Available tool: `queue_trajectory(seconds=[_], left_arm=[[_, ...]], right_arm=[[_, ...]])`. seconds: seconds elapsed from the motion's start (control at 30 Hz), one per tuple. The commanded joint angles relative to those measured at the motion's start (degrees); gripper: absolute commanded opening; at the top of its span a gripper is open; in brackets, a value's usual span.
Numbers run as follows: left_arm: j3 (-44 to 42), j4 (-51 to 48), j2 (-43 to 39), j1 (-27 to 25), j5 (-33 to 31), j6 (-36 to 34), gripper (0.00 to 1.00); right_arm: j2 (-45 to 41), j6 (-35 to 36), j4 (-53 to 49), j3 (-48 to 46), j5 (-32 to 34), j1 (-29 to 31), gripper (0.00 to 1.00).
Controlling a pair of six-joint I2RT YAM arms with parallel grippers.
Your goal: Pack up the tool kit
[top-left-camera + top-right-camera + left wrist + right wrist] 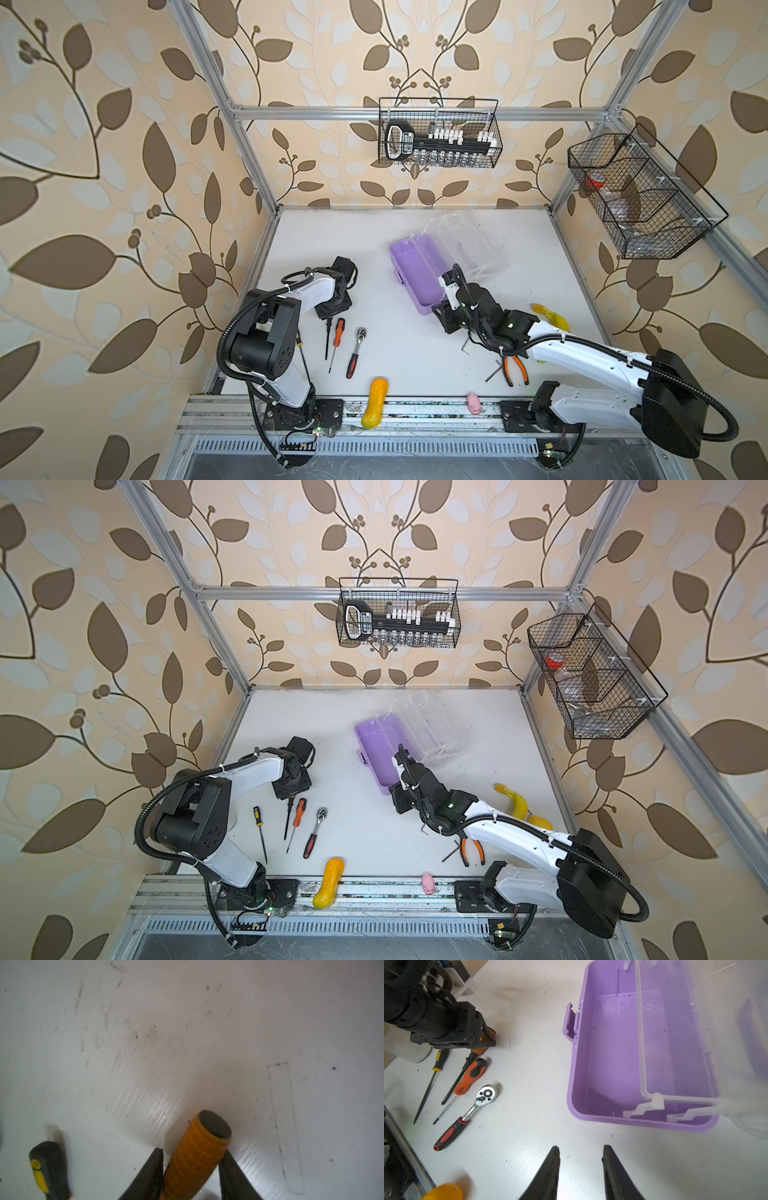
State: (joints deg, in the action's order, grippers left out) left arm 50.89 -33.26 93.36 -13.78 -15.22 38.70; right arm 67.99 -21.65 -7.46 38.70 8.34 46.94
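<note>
Down low with the left gripper [192, 1150], straddling the ribbed orange handle of a black-shafted screwdriver [212, 1126] lying on the white table [187, 1043]; jaws snug to either side, but clamped or not, impossible to tell. Close by, a yellow-and-black screwdriver [41, 1167], an orange-and-black screwdriver [471, 1076], a ratchet [470, 1110]. Over to the right gripper [581, 1147]: jaws parted, clutching nothing, hovering just off a short end of the tool kit [612, 1053]. Mid-table for that kit, right of the tools in both top views, clear lid [469, 241] standing open, clear tray [641, 1053] raised over one side.
</note>
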Motion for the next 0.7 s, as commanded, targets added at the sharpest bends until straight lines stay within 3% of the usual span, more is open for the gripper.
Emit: queue_trajectory(seconds=[0.0,0.27,0.53,0.67], left_arm=[[0.91,1.43,0.83,0.33,0.41,0.40,0.37],[4.63,0.07,2.56,0.33,0.59,-1.86,0.19],[10.01,0.07,3.67,0.01,7.07,-3.01,0.00],[10.19,-0.19,0.62,-0.54,6.94,-2.37,0.00]], right_arm=[[-3.25,-0.99,0.34,-2.26,0.22,-0.09,0.36],[-11.63,-2.79,-0.04,-6.67,3.33,0.09,0.38],[-14.32,-3.11,-4.85,-5.52,8.07,0.08,0.39],[-11.50,-2.20,-6.26,-2.55,6.86,0.00,0.39]])
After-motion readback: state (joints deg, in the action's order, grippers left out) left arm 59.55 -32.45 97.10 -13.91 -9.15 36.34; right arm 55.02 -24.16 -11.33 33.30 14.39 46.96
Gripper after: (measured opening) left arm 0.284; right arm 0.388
